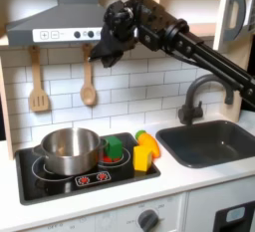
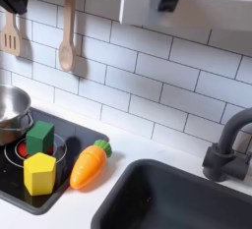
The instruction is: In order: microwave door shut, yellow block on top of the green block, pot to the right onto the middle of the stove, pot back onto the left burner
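Nearest me in the second exterior view, the yellow block (image 2: 39, 173) stands on the front edge of the stove (image 2: 12, 192), with the green block (image 2: 39, 137) just behind it and the two apart by a narrow gap. An orange carrot toy (image 2: 88, 165) lies just off the stove to the second exterior view's right. The pot (image 1: 70, 149) sits on the left burner, behind and to the first exterior view's left of the blocks.

Well above all this, my gripper (image 1: 104, 58) hangs up by the range hood (image 1: 55, 22), in front of the tiled wall. The yellow block lies far below it and a little to the first exterior view's right, so reaching it would take a long descent. The microwave door (image 1: 236, 13) at the top right looks open.

The fingers point downward and touch nothing; I cannot tell how far apart they are, the dark shape being too blurred.
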You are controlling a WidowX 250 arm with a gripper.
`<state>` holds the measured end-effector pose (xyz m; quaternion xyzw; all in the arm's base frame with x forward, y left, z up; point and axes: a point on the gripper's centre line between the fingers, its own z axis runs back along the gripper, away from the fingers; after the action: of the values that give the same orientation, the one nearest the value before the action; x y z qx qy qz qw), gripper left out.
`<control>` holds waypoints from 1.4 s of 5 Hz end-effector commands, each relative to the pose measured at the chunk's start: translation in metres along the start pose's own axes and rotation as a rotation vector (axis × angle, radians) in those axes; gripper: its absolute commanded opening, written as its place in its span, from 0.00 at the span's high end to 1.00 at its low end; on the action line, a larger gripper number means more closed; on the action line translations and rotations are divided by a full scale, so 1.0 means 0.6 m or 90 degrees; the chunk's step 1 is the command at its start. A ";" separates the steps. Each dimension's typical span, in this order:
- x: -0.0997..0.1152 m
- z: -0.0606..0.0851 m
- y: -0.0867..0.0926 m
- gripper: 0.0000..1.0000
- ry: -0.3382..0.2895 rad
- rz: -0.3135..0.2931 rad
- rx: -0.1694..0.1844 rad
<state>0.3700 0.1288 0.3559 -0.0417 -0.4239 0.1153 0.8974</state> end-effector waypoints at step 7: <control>0.048 0.025 0.007 1.00 -0.032 -0.005 -0.027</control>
<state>0.3745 0.1395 0.3880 -0.0590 -0.4503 0.1057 0.8846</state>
